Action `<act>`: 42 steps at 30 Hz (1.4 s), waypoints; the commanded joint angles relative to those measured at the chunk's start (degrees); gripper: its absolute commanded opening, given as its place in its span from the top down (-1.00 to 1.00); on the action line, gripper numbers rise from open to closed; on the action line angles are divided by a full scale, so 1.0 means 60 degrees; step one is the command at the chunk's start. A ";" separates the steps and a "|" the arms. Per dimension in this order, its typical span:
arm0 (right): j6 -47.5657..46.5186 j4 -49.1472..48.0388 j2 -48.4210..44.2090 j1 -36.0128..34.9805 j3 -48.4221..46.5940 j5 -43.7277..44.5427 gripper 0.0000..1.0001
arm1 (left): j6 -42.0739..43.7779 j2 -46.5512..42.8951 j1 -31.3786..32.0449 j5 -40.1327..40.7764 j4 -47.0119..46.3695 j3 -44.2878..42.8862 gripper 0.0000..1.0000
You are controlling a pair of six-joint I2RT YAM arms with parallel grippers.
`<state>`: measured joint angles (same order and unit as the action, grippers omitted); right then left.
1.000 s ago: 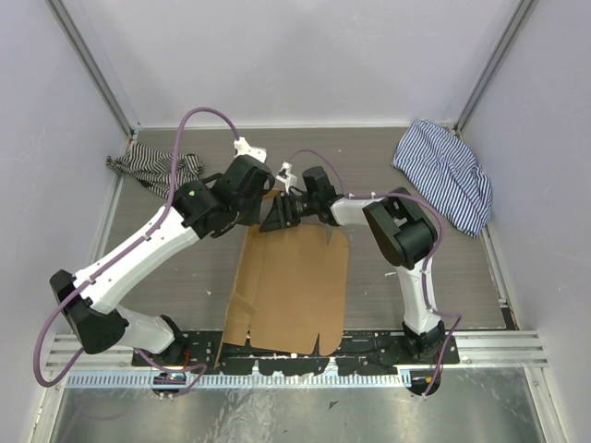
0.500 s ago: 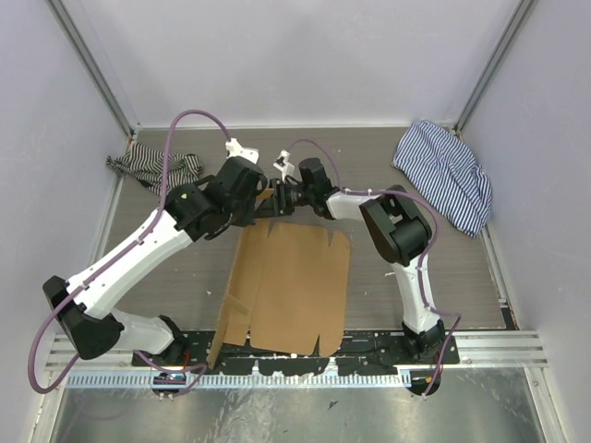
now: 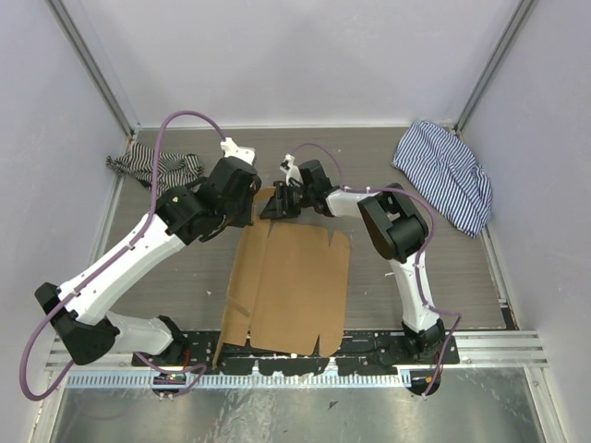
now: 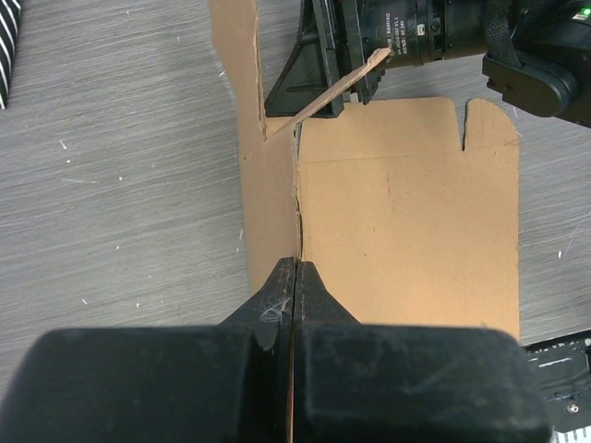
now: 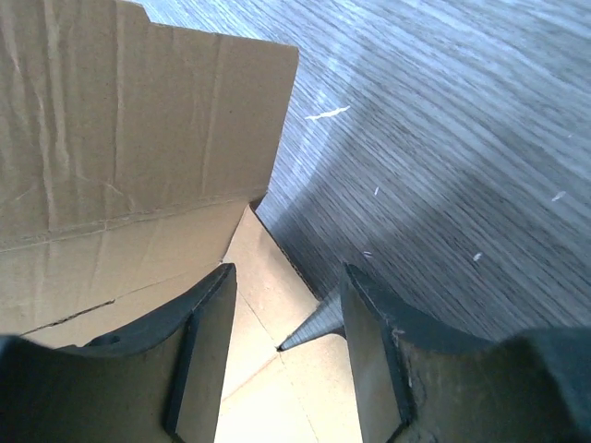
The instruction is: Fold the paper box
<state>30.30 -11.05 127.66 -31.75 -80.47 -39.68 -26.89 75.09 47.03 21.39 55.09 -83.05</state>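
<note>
Top view: the partly folded brown cardboard die-cut paper box point(image 3: 295, 277) lies mid-table on the grey wood-grain tabletop point(image 3: 185, 268). Its long axis runs from the base rail to the far side, with bare board either side. The left gripper point(image 3: 253, 209) and right gripper point(image 3: 277, 205) are both towards its far end. A dark striped cloth point(image 3: 152, 166) lies far left and a blue-white striped cloth point(image 3: 443, 175) far right, both well apart from it.

Left wrist: the left claw is closed tight, its tips high above the table; whether it pinches card I cannot tell. A notched far flap point(image 4: 323, 97) tilts up.

Right wrist: the right claw stands partly spread, clamping nothing, over smooth, creased card.
</note>
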 commanded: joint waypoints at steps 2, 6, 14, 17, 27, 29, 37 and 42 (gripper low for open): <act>-0.0805 0.0449 -0.0410 0.0095 -0.0215 0.0500 -0.12 | 0.0015 -0.0034 -0.0021 -0.0274 -0.0143 -0.0083 1.00; -0.0796 0.0091 -0.0266 0.0137 -0.0268 -0.0395 -0.13 | 0.0051 -0.0010 -0.0020 -0.0297 -0.0166 -0.0091 1.00; -0.1283 -0.0032 -0.0652 0.0047 0.0093 -0.0777 0.13 | 0.0249 0.0429 -0.0026 -0.0445 -0.0167 -0.0532 1.00; -0.1564 0.0261 -0.0725 0.0039 0.0062 -0.0747 0.13 | 0.0359 0.0679 -0.0028 -0.0535 -0.0129 -0.0814 1.00; -0.1452 0.0591 -0.0749 0.0129 0.0070 -0.0051 0.11 | 0.0699 0.1008 -0.0033 0.0016 0.0481 -0.1413 1.00; -0.1358 0.0619 -0.0944 0.0205 0.0239 0.0290 0.11 | 0.0864 0.1099 -0.0039 0.0031 0.0473 -0.1527 1.00; -0.0908 0.1154 -0.2322 0.0749 0.1144 0.2445 0.08 | 0.1807 0.1802 -0.0069 -0.0087 0.0357 -0.2454 1.00; -0.0839 0.1798 -0.3475 0.1163 0.1758 0.4196 0.08 | 0.2789 0.2331 -0.0199 -0.0661 -0.0082 -0.3105 1.00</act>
<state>24.56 -2.52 114.54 -26.41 -71.09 -25.04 -16.32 87.33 46.59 20.08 57.71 -97.80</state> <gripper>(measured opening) 0.458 0.005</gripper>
